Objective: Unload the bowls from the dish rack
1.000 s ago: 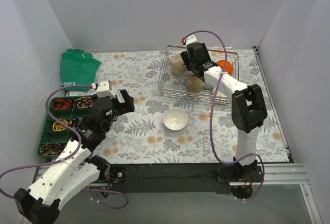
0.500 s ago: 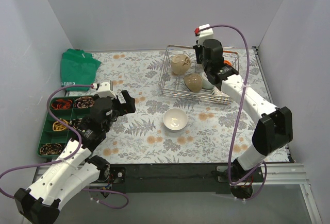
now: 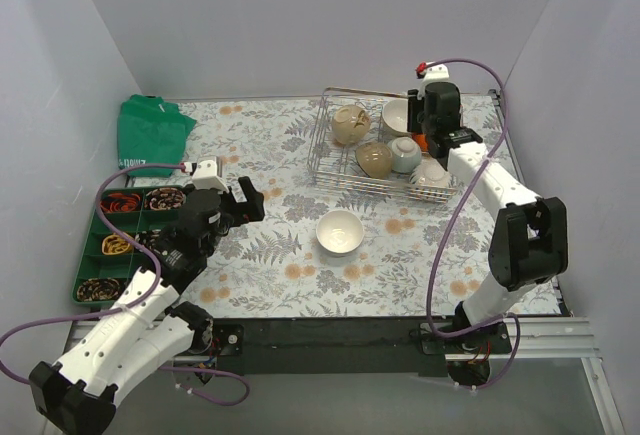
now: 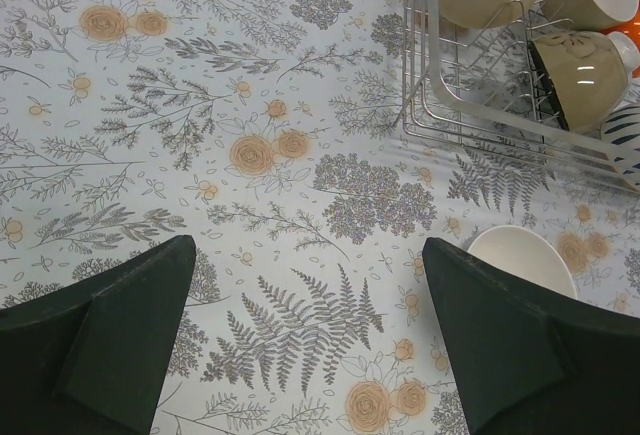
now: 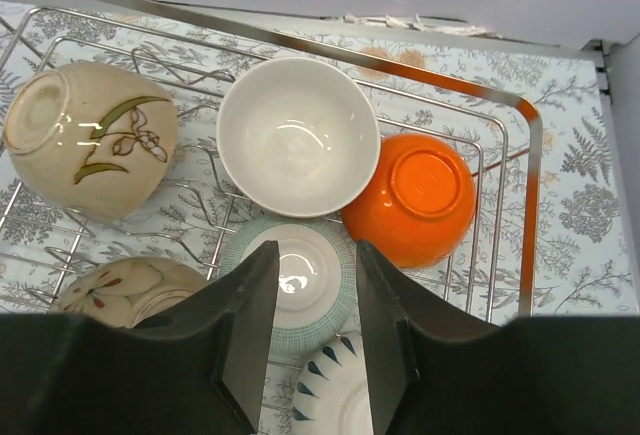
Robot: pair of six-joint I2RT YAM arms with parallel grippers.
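Observation:
The silver wire dish rack [image 3: 318, 150] stands at the back right and holds several bowls: beige [image 3: 348, 123], tan [image 3: 375, 160], white [image 3: 397, 115], pale teal [image 3: 405, 153], a blue-patterned white one [image 3: 432, 175], and an orange one mostly hidden under the arm. A white bowl [image 3: 340, 232] sits upright on the table in front of the rack. My right gripper [image 5: 315, 255] is open and empty above the teal bowl [image 5: 300, 300], beside the white bowl [image 5: 298, 135] and the orange bowl [image 5: 420, 195]. My left gripper [image 4: 308, 245] is open and empty over the table, left of the white bowl [image 4: 520, 255].
A green compartment tray [image 3: 90, 255] with snacks lies at the left edge. A green bag [image 3: 150, 130] lies at the back left. White walls enclose the table on three sides. The rack's rim [image 5: 530, 155] runs close to the right wall.
My right arm has shifted a little to the right over the rack, uncovering the white and teal bowls. The left arm has hardly moved.

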